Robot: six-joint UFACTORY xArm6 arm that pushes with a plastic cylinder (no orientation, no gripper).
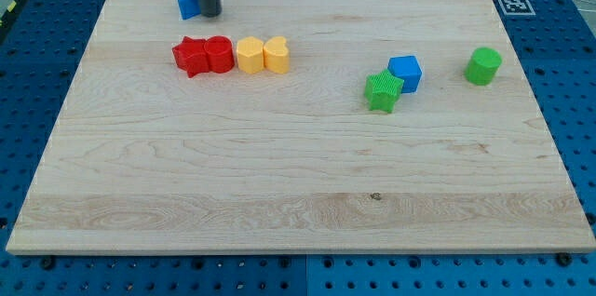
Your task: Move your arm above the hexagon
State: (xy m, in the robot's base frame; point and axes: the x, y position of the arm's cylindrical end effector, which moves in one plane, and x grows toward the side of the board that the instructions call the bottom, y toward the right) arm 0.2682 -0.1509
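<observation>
The yellow hexagon (250, 56) lies in a row at the upper left of the wooden board (298, 175), with a yellow heart-like block (277, 54) on its right, a red cylinder (219, 54) on its left and a red star (190, 56) further left. My tip (210, 13) stands near the view's top, above the red cylinder and up-left of the hexagon. It touches or partly hides a small blue block (188, 0) on its left.
A green star (382, 90) and a blue cube (405, 73) sit together right of centre. A green cylinder (482, 65) stands further right. A tag marker (513, 4) is at the board's top right corner.
</observation>
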